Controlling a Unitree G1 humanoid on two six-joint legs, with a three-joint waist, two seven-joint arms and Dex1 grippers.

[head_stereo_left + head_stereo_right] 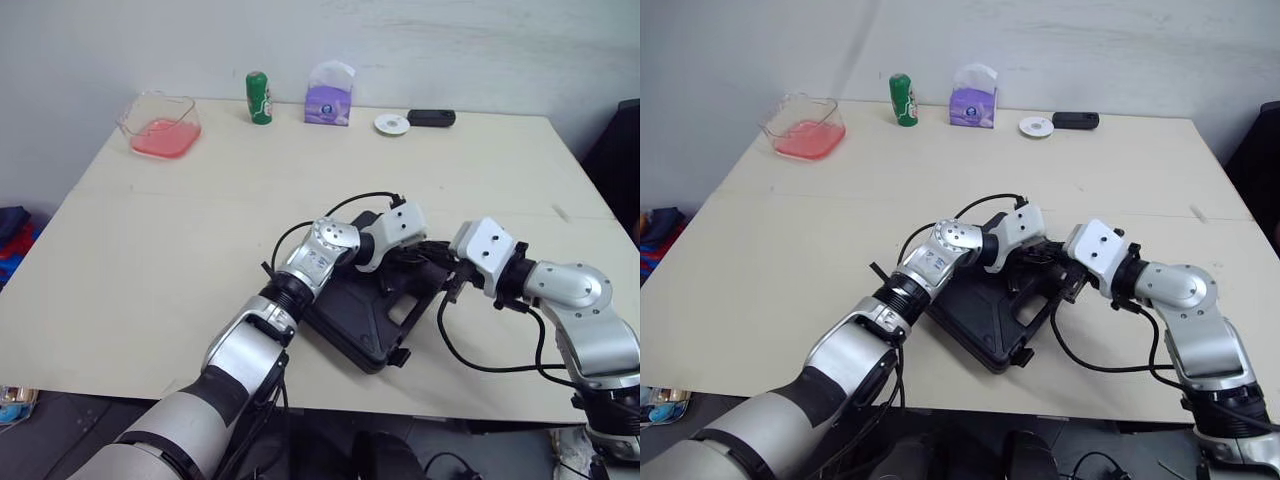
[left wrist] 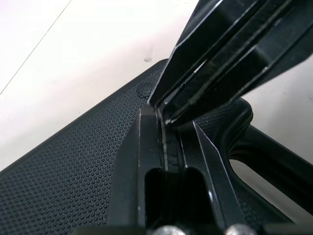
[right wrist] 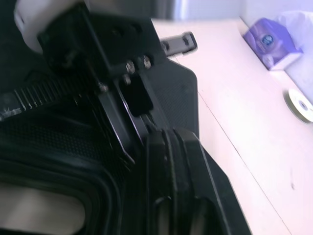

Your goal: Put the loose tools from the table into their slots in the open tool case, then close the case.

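Note:
The black tool case lies shut and flat near the table's front edge, with its carry handle toward the right. No loose tools are visible on the table. My left gripper reaches over the case from the left, fingers shut, tips just above the handle end. My right gripper comes in from the right, also shut, and its tips meet the left gripper's tips. In the left wrist view the dotted lid lies under my shut fingers, and the right gripper's fingers cross above them.
Along the table's far edge stand a clear container with pink contents, a green can, a purple tissue box, a white disc and a black device. Bare tabletop spreads left of the case.

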